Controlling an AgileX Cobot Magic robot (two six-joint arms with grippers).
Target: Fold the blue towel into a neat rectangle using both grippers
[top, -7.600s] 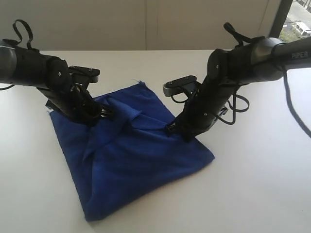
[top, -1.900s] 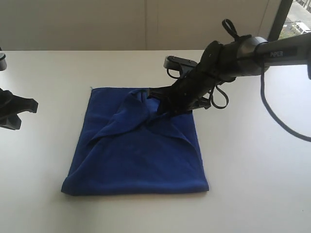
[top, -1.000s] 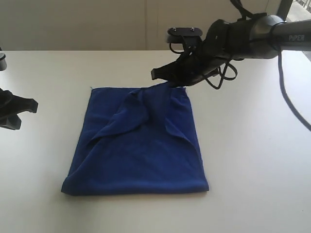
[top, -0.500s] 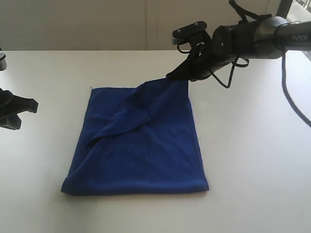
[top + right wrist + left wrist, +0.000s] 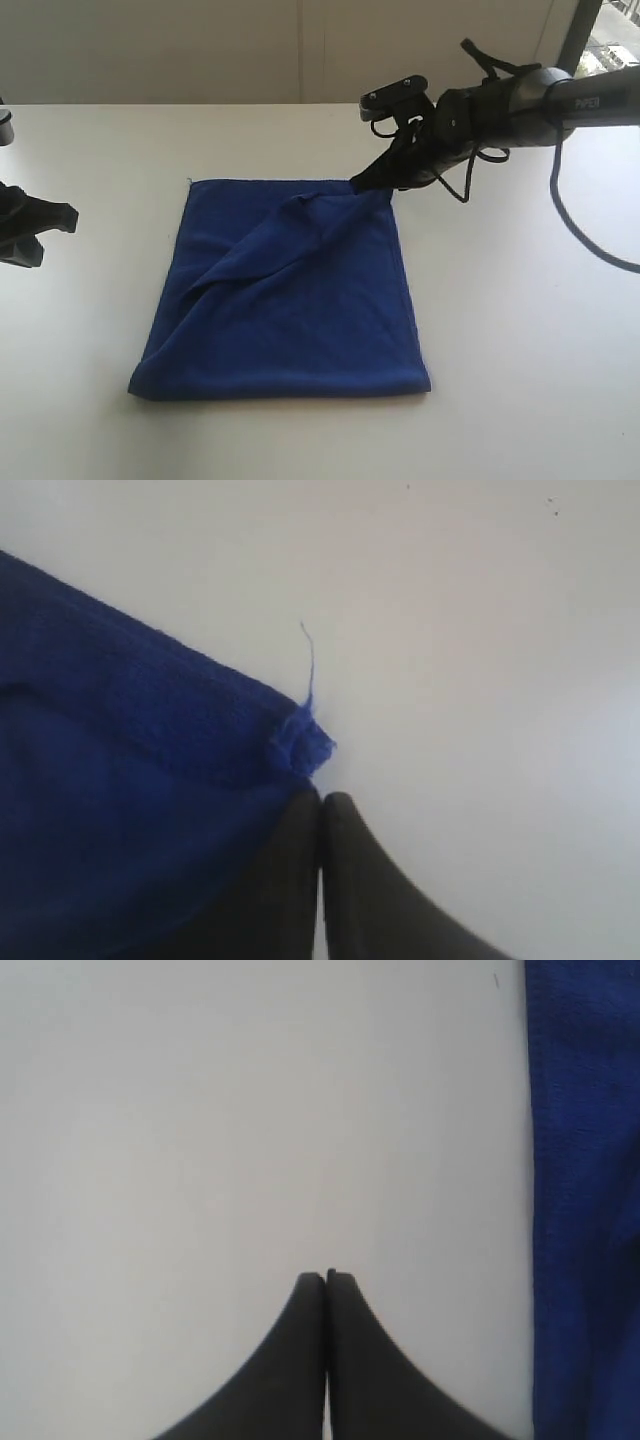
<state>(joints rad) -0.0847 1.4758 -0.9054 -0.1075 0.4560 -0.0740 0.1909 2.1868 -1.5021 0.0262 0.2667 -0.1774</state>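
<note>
A matte white tabletop [image 5: 520,330] fills the exterior view, with a pale wall [image 5: 150,50] behind. At the mid-left edge the black narrow-jawed left gripper [image 5: 62,220] (mostly cut off by the frame) sits well apart from the cloth. Its wrist view shows the jaws clamped together on nothing, above bare table. The deep royal-blue fuzzy towel [image 5: 290,300] lies flat at centre, roughly rectangular, with a diagonal ridge across its upper left. At its upper-right corner the black right gripper [image 5: 368,182] is pinched closed on the bunched corner, where a loose blue thread [image 5: 310,650] sticks out. Black cables [image 5: 470,175] partly hide the wrist.
</note>
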